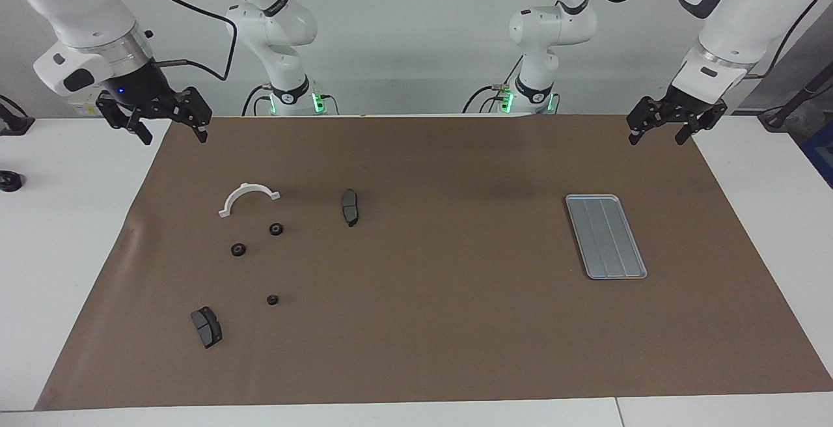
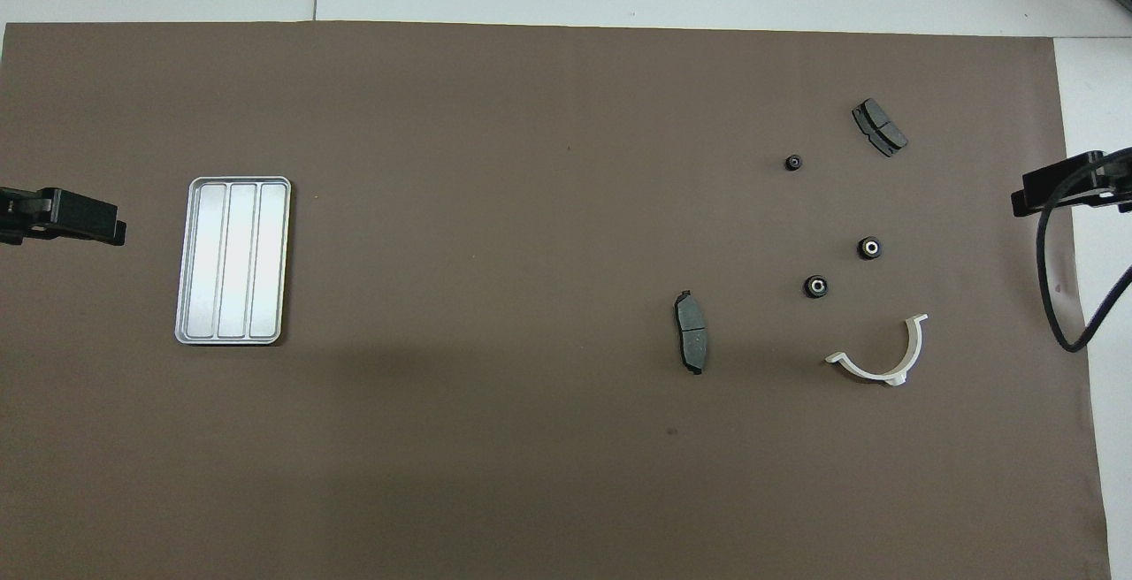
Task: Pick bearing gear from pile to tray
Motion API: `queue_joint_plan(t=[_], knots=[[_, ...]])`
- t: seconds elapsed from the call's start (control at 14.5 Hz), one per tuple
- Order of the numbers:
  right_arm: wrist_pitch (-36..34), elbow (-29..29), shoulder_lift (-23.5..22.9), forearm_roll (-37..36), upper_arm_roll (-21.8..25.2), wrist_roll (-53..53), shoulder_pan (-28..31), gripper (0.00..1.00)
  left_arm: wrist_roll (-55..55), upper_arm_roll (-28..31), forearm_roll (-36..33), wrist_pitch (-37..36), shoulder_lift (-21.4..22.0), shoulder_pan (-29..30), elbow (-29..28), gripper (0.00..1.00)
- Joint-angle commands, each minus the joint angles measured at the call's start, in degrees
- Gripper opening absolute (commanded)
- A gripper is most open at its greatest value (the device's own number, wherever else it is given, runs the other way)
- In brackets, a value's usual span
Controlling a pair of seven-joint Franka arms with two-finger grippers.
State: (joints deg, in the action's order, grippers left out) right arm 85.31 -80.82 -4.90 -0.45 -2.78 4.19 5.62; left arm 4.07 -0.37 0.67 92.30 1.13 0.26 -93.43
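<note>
Even bright overhead light — soft shadows on brown mat (image 2: 531, 209) — sharp focus, no glare.

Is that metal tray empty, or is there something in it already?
Empty. The tray shows only its bare ridged floor in both views.

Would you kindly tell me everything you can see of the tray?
The tray is a flat, silver-grey rectangle that looks like metal, with rounded corners, a low raised rim and lengthwise ridges that split its floor into three strips. It holds nothing. It lies flat on the brown mat toward the left arm's end of the table, well apart from the scattered parts, slightly skewed to the mat's edge in the facing view. Nothing but the mat touches it.
</note>
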Motion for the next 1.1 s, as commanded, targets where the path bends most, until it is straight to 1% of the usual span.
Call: queue_joint_plan(t=[0.0,1.03], knots=[[-0.7,-0.7,1.0,1.2,-0.3,-0.3,0.5,1.00,0.7,-0.1,-0.6,0.6,1.7,0.4,-1.9,1.00],[-0.5,-0.9,1.0,2.0,-0.4,-0.5,-0.1,1.00,0.4,-0.2,-0.7,0.8,1.8,-0.1,-1.9,1.00]])
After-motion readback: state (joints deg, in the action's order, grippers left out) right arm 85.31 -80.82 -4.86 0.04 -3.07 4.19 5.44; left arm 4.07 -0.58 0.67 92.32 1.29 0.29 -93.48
